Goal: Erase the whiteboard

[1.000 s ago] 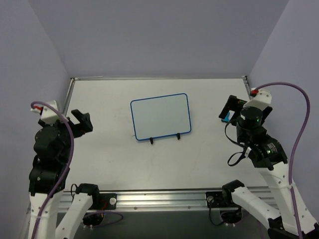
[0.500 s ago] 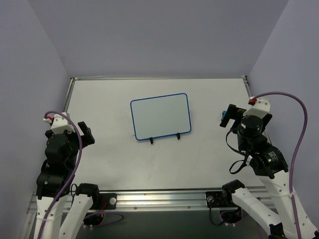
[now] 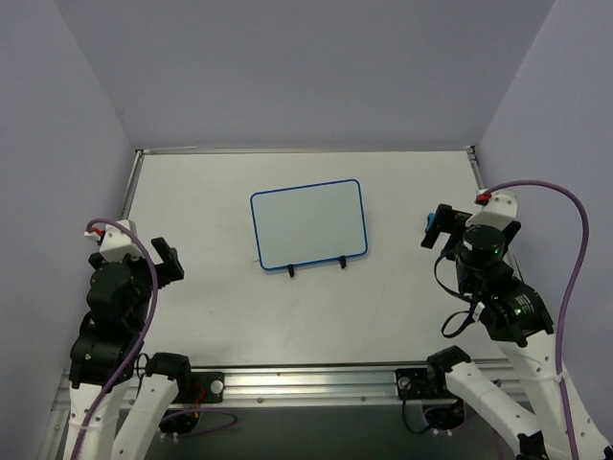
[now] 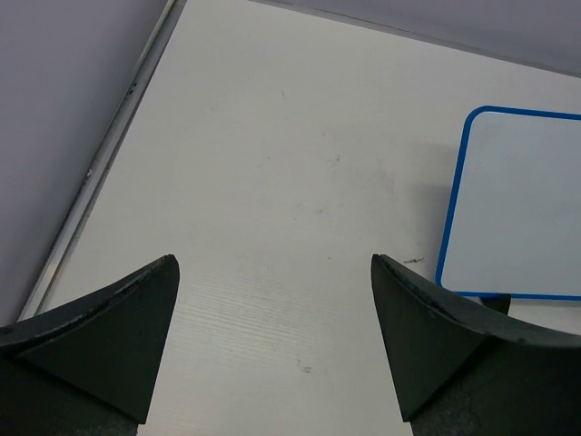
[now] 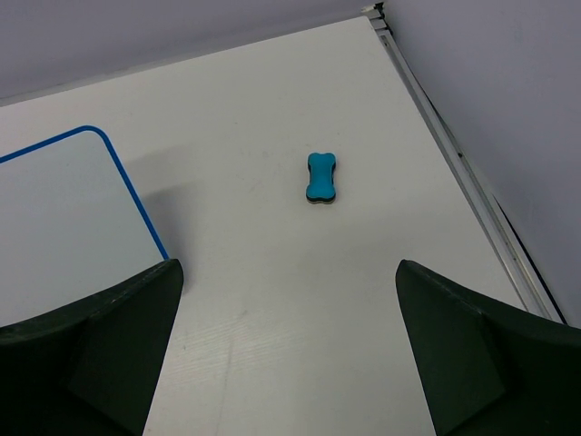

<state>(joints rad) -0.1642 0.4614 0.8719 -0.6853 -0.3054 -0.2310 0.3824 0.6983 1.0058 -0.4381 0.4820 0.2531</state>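
Observation:
The whiteboard (image 3: pixel 308 225) has a thin blue frame and a clean white face with no writing. It leans on a black wire stand (image 3: pixel 292 271) at the middle of the table. Its left edge shows in the left wrist view (image 4: pixel 517 209) and its right corner in the right wrist view (image 5: pixel 54 213). A small blue eraser (image 5: pixel 321 177) lies flat on the table right of the board, just beyond my right gripper (image 5: pixel 290 265), which is open and empty. In the top view the eraser (image 3: pixel 431 225) is mostly hidden by that gripper (image 3: pixel 439 228). My left gripper (image 3: pixel 165 259) is open and empty, well left of the board, over bare table (image 4: pixel 272 263).
A metal rim runs along the table's left edge (image 4: pixel 109 154) and right edge (image 5: pixel 454 154). Purple walls close in on three sides. Purple cables loop from both wrists (image 3: pixel 575 240).
My left gripper has lowered. My right gripper has shifted slightly back from the eraser. The board and eraser have not moved.

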